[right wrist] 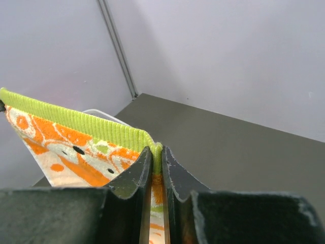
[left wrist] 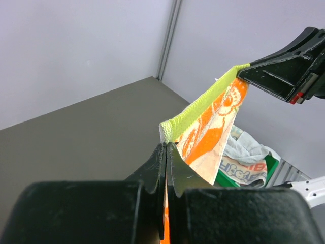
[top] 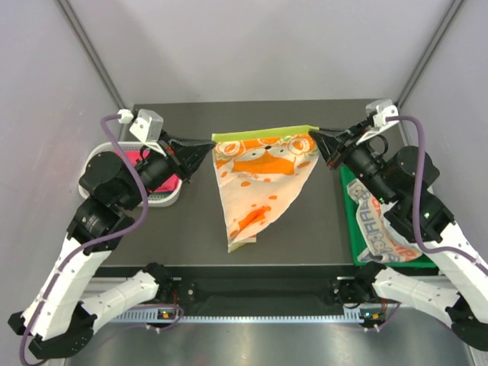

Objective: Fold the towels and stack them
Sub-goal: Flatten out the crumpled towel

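You had left pincer [top: 208,146] and right pincer [top: 316,136] clamped on corners of the lime-hemmed orange-print terry towel [top: 259,181], stretching it flat for folding, I reckon.

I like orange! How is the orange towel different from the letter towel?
The orange towel hangs stretched between the left gripper and right gripper; the letter-print towel lies crumpled on the green tray. The orange towel shows orange pictures and a lime edge; the letter-print towel shows letters. Both are soft cloths.
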### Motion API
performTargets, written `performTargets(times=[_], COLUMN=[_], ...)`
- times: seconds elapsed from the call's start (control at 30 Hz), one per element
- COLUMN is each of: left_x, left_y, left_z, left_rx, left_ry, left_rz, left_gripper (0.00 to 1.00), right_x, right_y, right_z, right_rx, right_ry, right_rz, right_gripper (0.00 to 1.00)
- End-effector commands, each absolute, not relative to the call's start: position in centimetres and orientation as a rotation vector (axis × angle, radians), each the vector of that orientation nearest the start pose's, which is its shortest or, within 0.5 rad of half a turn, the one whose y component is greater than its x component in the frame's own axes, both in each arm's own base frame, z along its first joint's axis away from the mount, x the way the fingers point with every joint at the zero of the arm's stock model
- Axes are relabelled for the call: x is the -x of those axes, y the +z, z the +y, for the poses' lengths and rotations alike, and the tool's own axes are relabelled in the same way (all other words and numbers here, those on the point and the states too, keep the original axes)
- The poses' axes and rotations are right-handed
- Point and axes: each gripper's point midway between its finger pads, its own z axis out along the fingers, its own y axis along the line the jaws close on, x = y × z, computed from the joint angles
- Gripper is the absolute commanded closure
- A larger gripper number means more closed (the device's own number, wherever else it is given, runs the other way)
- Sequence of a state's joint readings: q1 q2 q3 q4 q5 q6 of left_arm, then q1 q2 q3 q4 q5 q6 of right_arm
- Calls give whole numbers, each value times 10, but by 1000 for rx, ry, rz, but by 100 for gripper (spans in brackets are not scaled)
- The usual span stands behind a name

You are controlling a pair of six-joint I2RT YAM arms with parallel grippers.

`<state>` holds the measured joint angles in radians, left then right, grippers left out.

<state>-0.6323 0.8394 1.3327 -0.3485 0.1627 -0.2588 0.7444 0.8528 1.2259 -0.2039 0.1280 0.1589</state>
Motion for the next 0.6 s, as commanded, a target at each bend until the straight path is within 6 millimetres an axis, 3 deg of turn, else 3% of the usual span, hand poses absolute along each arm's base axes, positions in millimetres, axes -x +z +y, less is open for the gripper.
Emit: performTargets(times=[0.0,0.17,0.3,0.43,0.57], left_x=[-183,-173,-177,-199,-236], left_y=[517,526,526,509,489], left_z=[-190,-188,-185,-187,-192], left_rx=[-416,-422,-392,-343,-287], left_ry=[-889,-922,-907,-858,-762], left_rz=[1280,1252,1259,1310,1377], left_gripper=[100,100,100,100,100], right_x=[-217,-209,-207,-222,-255], right_y=[495,500,499,483,460], right_z=[183,184,184,189,199], right_rx=[296,322,328,318,301], right_ry=[690,717,724,676,573], right_rz=[1297,1281,1293,1346,1443], right_gripper=[91,91,91,91,90])
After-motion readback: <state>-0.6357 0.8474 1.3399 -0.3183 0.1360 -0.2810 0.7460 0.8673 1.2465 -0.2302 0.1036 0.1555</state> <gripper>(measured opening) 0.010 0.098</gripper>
